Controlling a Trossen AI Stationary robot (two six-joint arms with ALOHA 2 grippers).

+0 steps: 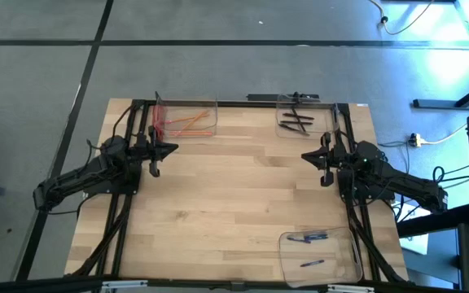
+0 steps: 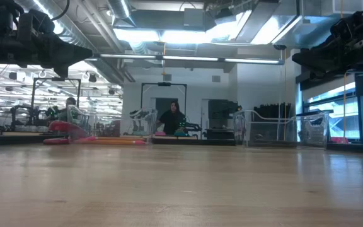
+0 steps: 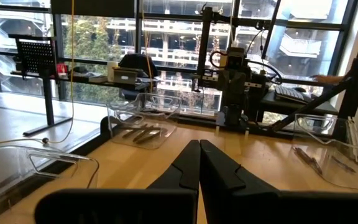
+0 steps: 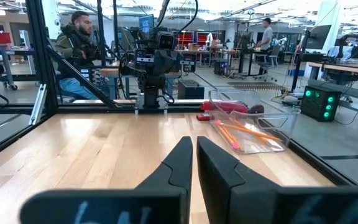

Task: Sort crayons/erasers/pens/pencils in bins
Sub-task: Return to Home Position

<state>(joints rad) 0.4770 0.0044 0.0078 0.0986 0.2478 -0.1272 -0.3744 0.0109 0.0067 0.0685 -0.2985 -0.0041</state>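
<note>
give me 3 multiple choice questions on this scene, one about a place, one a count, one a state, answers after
1. In the high view, where on the table is the bin with the orange pencils?
A) top left corner
B) bottom right corner
C) centre

2. How many bins are on the table?
A) one
B) three
C) five

3. How is the left claw?
A) shut, empty
B) shut on a pencil
C) wide open

Answers:
1 A: the orange sticks lie in the tray at the top left corner.
2 B: besides that one there are a top right bin and a bottom right bin.
3 A: the left wrist view shows it closed with nothing held.
</note>
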